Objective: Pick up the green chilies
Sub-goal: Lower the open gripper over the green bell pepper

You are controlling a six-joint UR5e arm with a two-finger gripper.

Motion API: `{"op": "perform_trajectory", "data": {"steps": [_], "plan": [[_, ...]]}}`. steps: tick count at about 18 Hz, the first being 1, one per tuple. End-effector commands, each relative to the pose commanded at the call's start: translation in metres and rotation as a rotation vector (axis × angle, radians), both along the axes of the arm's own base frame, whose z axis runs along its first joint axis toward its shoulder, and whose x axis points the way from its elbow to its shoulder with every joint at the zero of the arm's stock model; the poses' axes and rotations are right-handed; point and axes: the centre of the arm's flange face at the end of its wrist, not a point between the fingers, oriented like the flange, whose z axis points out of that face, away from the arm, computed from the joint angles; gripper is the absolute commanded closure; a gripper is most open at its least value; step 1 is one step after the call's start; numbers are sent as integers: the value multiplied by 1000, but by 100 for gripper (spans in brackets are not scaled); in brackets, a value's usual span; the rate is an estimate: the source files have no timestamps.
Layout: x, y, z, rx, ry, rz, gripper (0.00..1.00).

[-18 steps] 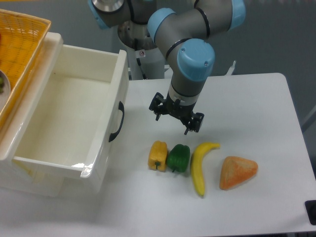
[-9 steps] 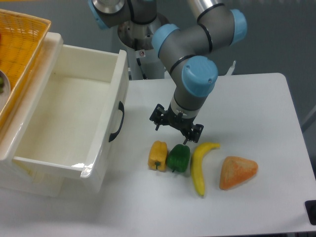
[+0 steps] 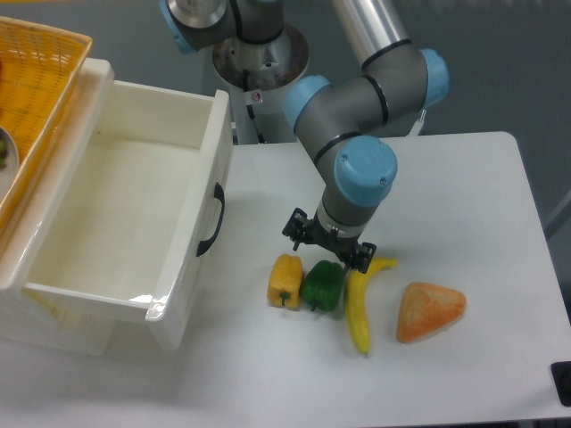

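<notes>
Camera: end effector (image 3: 327,247) lower than before, fingers spread, just above green chilies (image 3: 322,285); chilies unmoved.

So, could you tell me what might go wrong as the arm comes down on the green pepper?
The green pepper sits tight between the yellow pepper and the banana. The open pincer has one finger over the banana's tip, so it may shove the banana or clamp it together with the pepper.

White table (image 3: 464,192) carries a yellow pepper (image 3: 285,280), a long yellow banana (image 3: 360,305) and, further right, an orange wedge-shaped piece (image 3: 430,311). On the left sits an open white drawer (image 3: 125,223) with a black handle (image 3: 212,220); an orange basket (image 3: 36,98) sits at its far-left edge.
</notes>
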Motion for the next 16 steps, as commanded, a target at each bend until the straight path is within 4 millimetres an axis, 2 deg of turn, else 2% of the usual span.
{"op": "perform_trajectory", "data": {"steps": [8, 16], "plan": [[-8, 5, -30, -6, -9, 2, 0], [-9, 7, -36, -8, -11, 0, 0]]}}
